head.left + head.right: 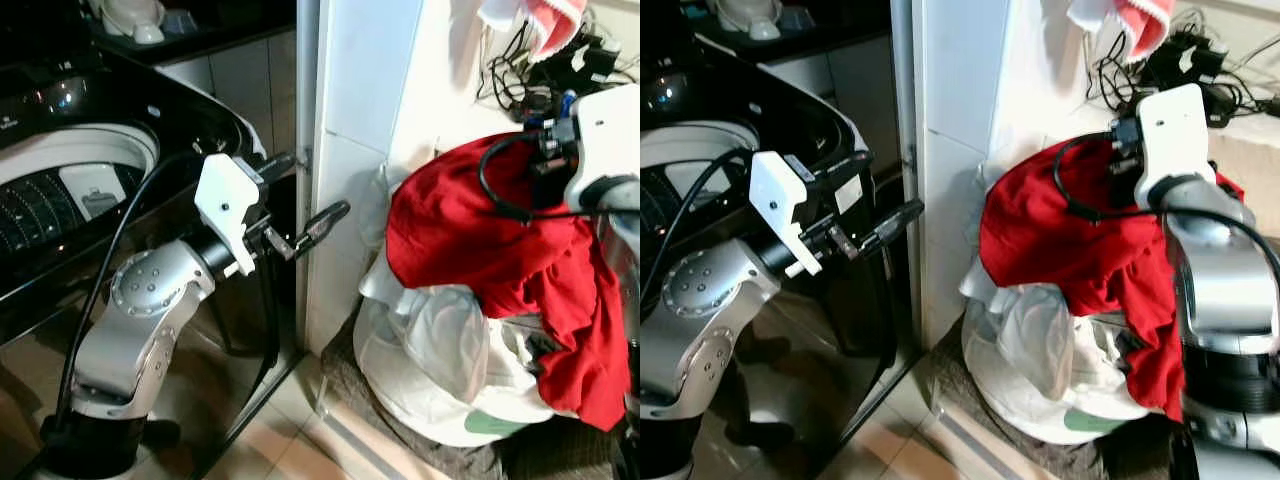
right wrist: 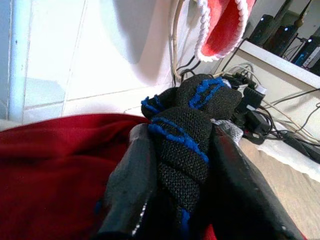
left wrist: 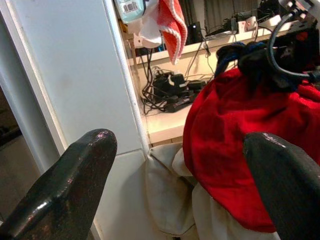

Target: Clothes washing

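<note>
- Right gripper (image 2: 180,170) is clamping a black-blue cloth (image 2: 187,125) over the red garment (image 1: 470,240), 2 o'clock.
- Left gripper (image 1: 305,195), fingers apart, is hovering by the washer (image 1: 90,170), 10 o'clock.

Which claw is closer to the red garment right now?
Right. The right claw sits on top of the red garment, shut on a black-and-blue cloth. The left claw is open, off to its left by the washer, not touching it.
</note>
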`<state>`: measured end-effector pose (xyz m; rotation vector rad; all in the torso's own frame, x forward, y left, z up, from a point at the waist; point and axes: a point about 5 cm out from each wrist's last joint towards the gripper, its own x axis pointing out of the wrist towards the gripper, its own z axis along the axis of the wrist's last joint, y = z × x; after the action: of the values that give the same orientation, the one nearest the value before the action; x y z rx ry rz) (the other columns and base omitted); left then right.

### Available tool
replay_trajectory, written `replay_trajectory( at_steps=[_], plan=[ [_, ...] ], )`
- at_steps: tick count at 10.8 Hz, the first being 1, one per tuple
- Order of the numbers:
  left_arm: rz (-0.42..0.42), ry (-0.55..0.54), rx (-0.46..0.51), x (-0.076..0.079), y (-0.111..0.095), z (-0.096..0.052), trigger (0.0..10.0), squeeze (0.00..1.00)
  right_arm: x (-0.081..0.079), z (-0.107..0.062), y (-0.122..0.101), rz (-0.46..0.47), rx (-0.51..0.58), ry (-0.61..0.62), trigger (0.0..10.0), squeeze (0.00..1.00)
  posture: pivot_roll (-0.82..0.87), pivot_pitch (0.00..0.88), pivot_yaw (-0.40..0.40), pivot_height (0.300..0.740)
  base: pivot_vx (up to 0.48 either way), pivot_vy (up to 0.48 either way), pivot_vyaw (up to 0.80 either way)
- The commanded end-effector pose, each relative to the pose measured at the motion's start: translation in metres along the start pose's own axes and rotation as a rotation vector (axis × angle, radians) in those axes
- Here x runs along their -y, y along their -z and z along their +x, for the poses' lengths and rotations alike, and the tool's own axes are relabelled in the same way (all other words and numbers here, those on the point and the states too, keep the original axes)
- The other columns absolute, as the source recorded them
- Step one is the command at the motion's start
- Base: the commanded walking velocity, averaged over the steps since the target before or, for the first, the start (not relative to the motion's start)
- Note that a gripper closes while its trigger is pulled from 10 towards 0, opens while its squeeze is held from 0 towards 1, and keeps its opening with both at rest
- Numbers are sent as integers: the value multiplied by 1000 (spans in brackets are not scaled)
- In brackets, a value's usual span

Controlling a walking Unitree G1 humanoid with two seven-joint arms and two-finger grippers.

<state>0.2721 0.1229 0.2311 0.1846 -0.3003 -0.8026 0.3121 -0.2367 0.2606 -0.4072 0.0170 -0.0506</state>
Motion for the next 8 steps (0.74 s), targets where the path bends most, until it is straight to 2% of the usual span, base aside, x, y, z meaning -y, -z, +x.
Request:
replay_trajectory(
  at_steps=[1, 3, 4, 5, 8],
  plan=[
    [19, 9, 9, 1, -3, -1, 10000, 0, 2, -4, -2, -40, 3, 3, 10000, 0, -50, 0, -38, 740, 0, 0, 0],
    [20, 14, 10, 1, -3, 0, 10000, 0, 1, -6, 0, -54, 1, 4, 10000, 0, -50, 0, -35, 740, 0, 0, 0],
    [23, 16, 11, 0, -3, 1, 10000, 0, 1, -7, 0, -67, 9, 5, 10000, 129, -50, 0, -35, 740, 0, 0, 0],
    [23, 16, 11, 0, -3, 1, 10000, 0, 0, -7, 0, -60, 15, 1, 10000, 1000, -49, 0, -33, 740, 0, 0, 0],
    [26, 14, 11, -1, -3, 1, 10000, 0, 1, -9, -6, -29, 46, 1, 10000, 1000, -46, 0, -34, 740, 0, 0, 0]
  ],
)
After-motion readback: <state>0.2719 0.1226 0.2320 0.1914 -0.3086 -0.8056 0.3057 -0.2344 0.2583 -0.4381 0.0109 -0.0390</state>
